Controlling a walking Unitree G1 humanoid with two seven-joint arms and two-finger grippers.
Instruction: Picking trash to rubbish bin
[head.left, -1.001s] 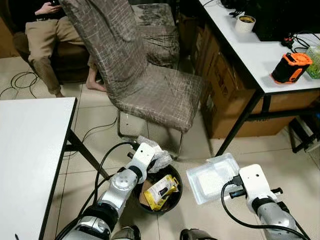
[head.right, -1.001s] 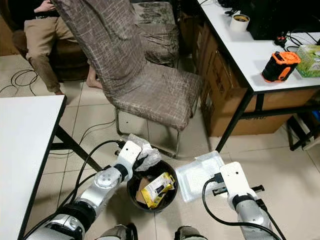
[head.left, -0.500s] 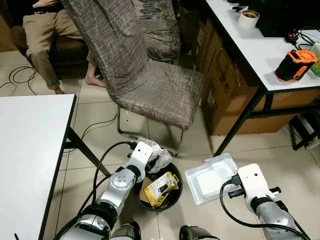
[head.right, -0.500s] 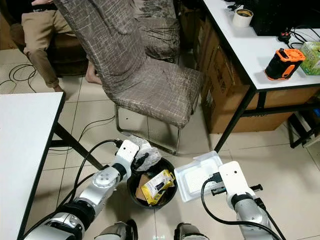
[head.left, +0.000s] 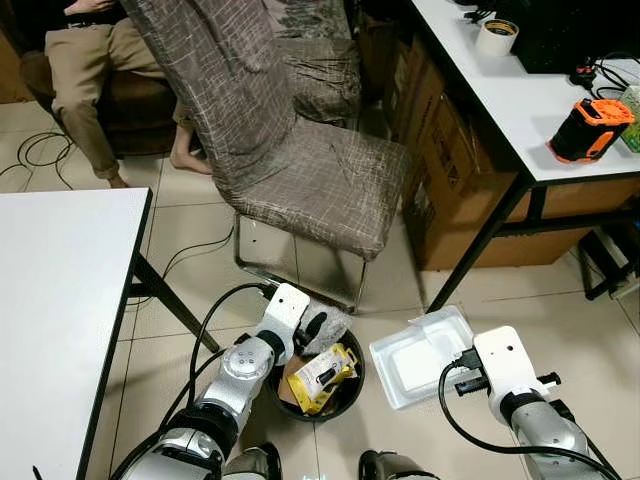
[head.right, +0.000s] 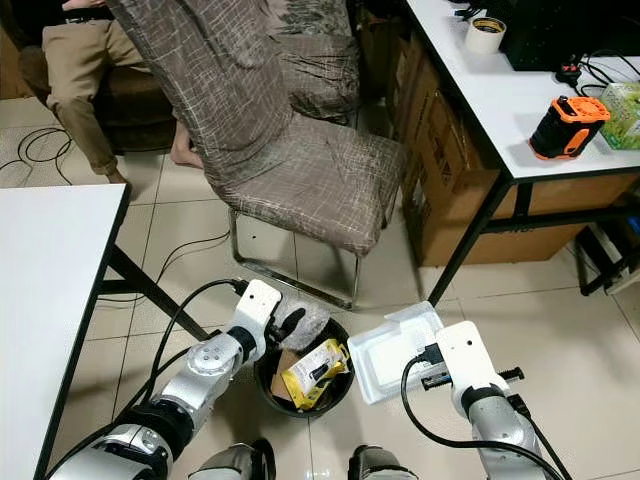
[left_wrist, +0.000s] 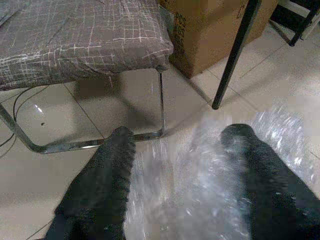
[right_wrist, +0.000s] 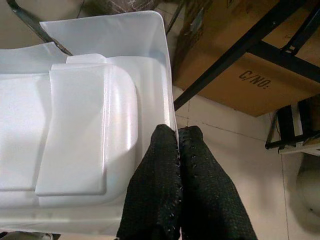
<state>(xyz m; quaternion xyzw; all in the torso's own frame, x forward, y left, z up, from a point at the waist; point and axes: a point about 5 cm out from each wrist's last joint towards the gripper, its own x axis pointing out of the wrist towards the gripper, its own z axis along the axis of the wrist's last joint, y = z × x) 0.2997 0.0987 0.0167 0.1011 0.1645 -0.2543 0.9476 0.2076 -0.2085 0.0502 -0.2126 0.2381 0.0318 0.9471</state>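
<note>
Crinkly clear plastic wrap (head.left: 326, 325) between left gripper (left_wrist: 177, 150) fingers, above round bin (head.left: 352, 392).

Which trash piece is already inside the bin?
The yellow wrapper, lying in the black bin. The bubble wrap sits between the left gripper's fingers at the rim; the white tray is pinched by the right gripper.

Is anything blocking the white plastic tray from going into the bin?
Nothing visible stands between them. The right gripper pinches the white plastic tray beside the black rubbish bin, though the left gripper and bubble wrap hang over its far rim.
</note>
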